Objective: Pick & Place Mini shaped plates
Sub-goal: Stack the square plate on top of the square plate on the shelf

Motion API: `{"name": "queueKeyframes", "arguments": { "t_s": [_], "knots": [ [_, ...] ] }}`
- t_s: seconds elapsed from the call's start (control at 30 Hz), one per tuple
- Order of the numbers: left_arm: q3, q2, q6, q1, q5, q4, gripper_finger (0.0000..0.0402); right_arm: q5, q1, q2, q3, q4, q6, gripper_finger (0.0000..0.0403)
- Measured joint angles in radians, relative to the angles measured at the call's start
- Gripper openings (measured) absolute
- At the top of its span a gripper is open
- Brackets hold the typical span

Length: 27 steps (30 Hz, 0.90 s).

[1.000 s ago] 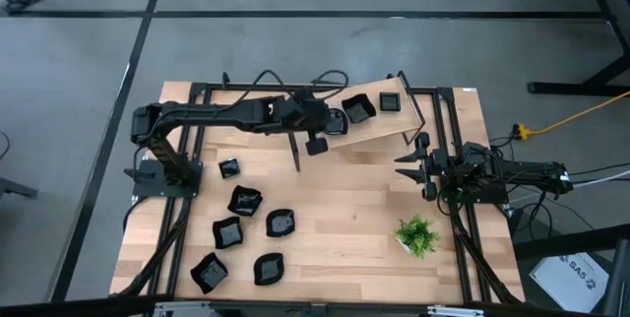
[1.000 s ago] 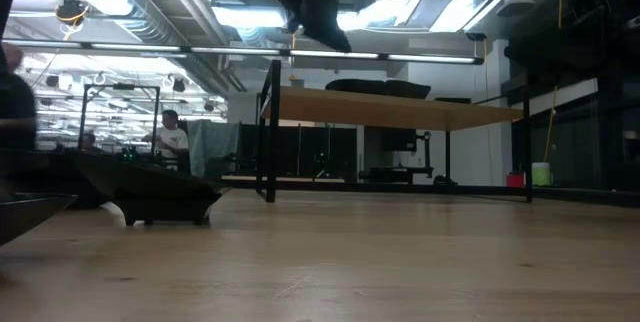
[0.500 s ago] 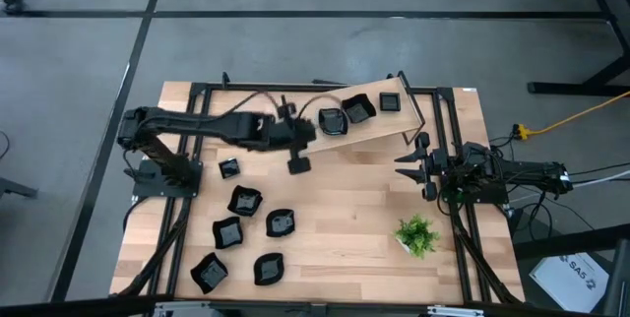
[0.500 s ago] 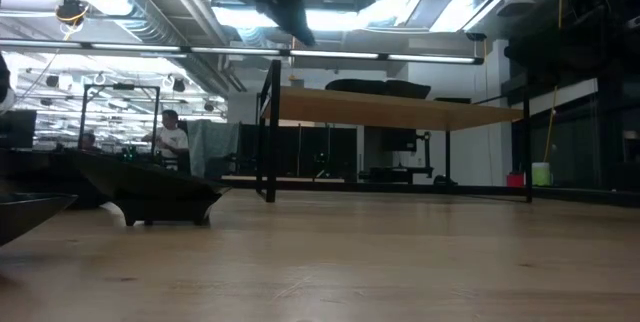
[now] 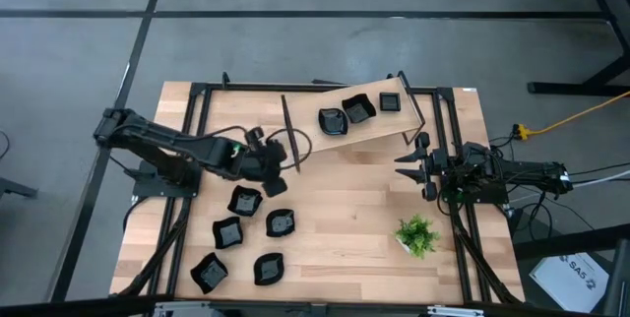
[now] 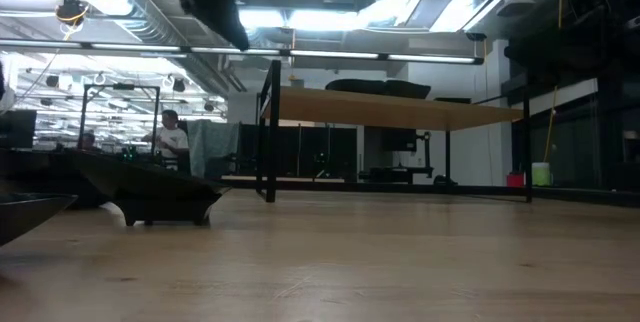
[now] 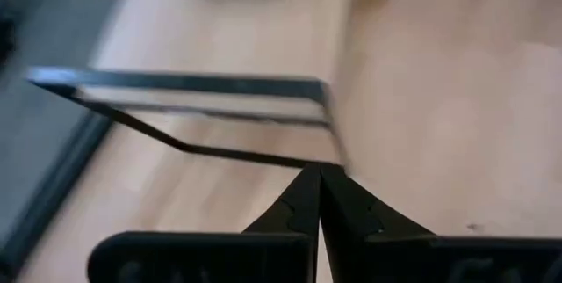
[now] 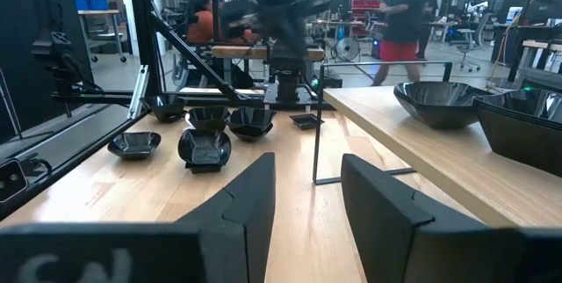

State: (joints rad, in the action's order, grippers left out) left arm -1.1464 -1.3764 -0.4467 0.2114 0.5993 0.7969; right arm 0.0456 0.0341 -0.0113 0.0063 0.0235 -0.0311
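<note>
I've got the left gripper (image 5: 278, 162) up off the table (image 5: 335, 209), fingers pressed together with nothing between them; the left wrist view shows the two tips meeting in a point over bare wood. It sits just above the top plate (image 5: 244, 200) of the loose cluster, not touching it as far as I can tell from overhead.

Nearest me on the table, six mini shaped plates lie on the left half: two at the front edge (image 5: 208, 272) and (image 5: 268, 268), two in the middle (image 5: 229, 232) and (image 5: 282, 222), then that top one under my gripper. The small square one (image 5: 228, 167) by the left arm's base is half hidden, so I'm only fairly sure of it.

Over on the right, the green plant (image 5: 416, 234) stands alone, well apart from the dishes. The right gripper (image 5: 411, 165) waits beside it at the table's right edge, fingers apart and empty; its wrist view looks between them toward the cluster.

Farthest back, the raised wooden shelf (image 5: 366, 125) carries three plates in a row: (image 5: 333, 121), (image 5: 358, 110) and a small square one (image 5: 391, 102).
</note>
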Motion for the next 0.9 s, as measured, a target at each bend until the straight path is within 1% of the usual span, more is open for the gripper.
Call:
{"name": "queueKeyframes", "arguments": {
  "t_s": [0.13,0.23,0.33,0.43,0.67,0.77,0.9],
  "knots": [
    [0.033,0.025,-0.064,0.049,-0.073,0.001,0.0005,0.0,0.0,0.0,0.0,0.0,0.0,0.0132],
    [0.039,0.026,-0.103,0.087,-0.101,0.001,0.0003,0.0,0.0,0.0,0.0,0.0,0.0,0.0132],
    [0.043,0.021,-0.143,0.119,-0.102,0.004,0.0002,0.0,0.0,0.0,0.0,0.0,0.0,0.0132],
    [0.043,0.02,-0.175,0.141,-0.076,0.027,0.0003,0.0,0.0,0.0,0.0,0.0,0.0,0.0132],
    [0.043,0.02,-0.23,0.15,-0.065,0.074,0.0002,0.0,0.0,0.0,0.0,0.0,0.0,0.0132],
    [0.043,0.02,-0.252,0.15,-0.078,0.105,0.0003,0.0,0.0,0.0,0.0,0.0,0.0,0.0132],
    [0.043,0.02,-0.293,0.15,-0.139,0.125,0.0002,0.0,0.0,0.0,0.0,0.0,0.0,0.0132]
  ]
}}
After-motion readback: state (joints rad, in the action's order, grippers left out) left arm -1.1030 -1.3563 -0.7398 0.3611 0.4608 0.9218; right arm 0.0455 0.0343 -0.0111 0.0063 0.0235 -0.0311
